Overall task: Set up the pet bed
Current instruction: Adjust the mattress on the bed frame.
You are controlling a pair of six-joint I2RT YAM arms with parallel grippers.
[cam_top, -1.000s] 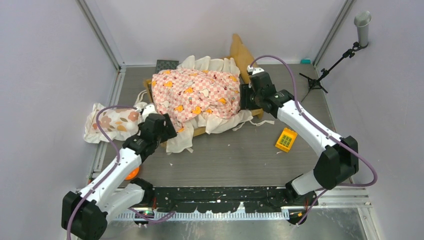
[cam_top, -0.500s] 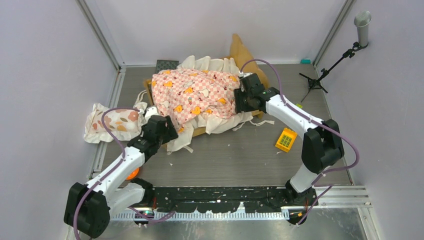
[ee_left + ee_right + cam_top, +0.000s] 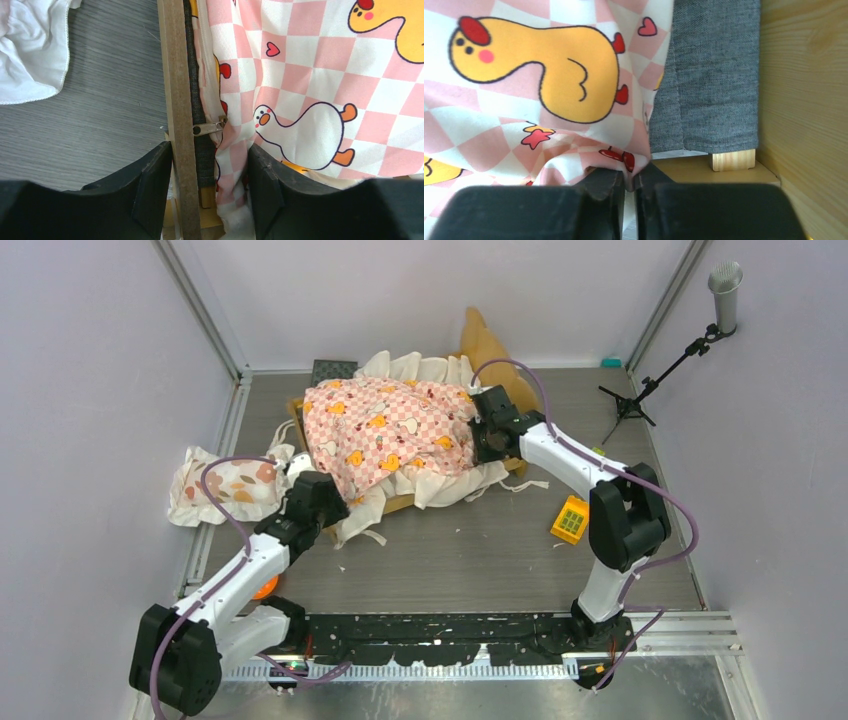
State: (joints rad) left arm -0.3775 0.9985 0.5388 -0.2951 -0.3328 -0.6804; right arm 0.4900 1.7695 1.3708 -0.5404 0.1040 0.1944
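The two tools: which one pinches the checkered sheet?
Both. The right tool has its jaws closed on the edge of the checkered sheet. The left tool clamps it together with the rail of the pet bed.

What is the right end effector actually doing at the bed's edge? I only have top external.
Observer: The right wrist view shows the right end effector pinched on a fold of the pink-checkered sheet, beside the grey mattress and the wood of the pet bed.
Operator: And the left one?
Observer: The left end effector has closed on the wooden side rail, the mattress edge and the sheet's hem.
Operator: Anything there that could snag?
Observer: A metal zipper pull sits on the mattress edge, just ahead of the fingertips.
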